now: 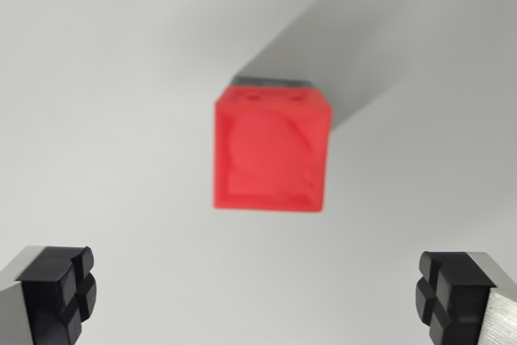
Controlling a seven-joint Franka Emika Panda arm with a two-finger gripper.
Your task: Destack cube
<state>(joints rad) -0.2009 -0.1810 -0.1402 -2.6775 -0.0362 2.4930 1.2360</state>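
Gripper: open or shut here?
Open. The gripper has its fingertips at opposite lower corners, wide apart, nothing between; the red cube lies beyond them.

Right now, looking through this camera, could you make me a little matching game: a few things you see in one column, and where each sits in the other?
Things:
1. red cube
2. dark grey edge showing just past the cube's top side
3. hand's finger on the wrist view's left
4. hand's finger on the wrist view's right

Places:
A. bottom right corner
B. middle of the picture
C. bottom left corner
D. just above the red top face, mostly hidden

Pairs: 1-B, 2-D, 3-C, 4-A
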